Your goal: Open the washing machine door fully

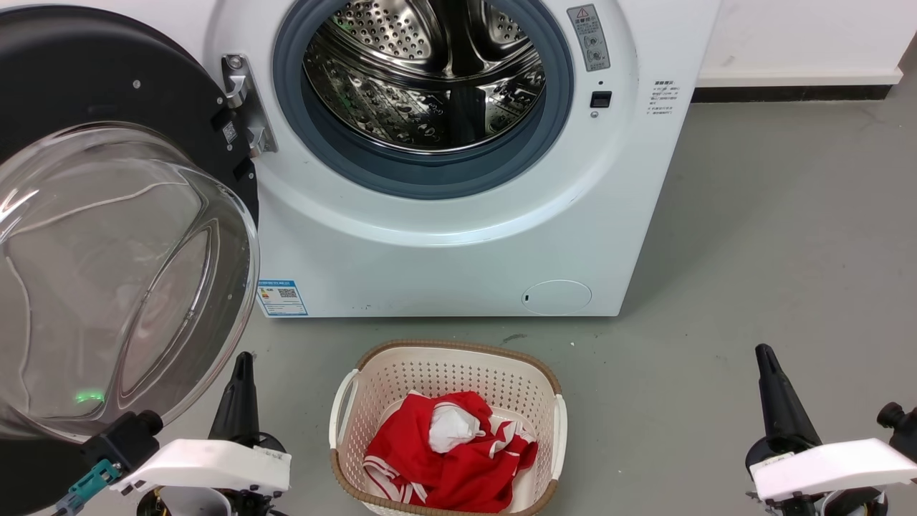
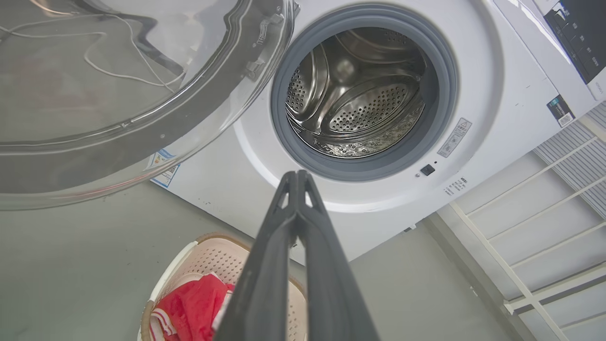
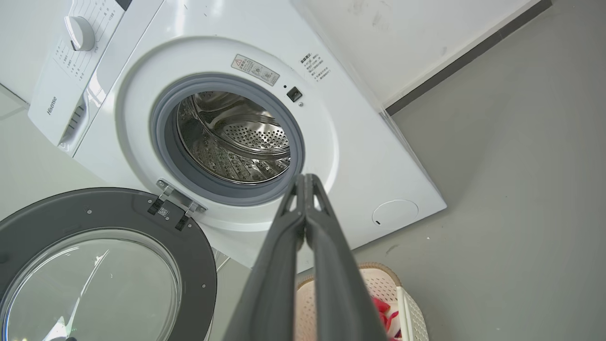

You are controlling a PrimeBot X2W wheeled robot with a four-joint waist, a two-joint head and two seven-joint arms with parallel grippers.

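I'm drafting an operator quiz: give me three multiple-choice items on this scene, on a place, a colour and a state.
1. Where does the laundry basket stand? A. on the floor before the washing machine B. on top of it C. inside the drum
2. What colour is most of the cloth in the basket? A. blue B. red C. green
3. How is the washing machine door? A. shut B. swung open C. removed
Answers: 1 A, it sits on grey floor below the machine's front; 2 B, red with some white; 3 B, the drum mouth is uncovered.
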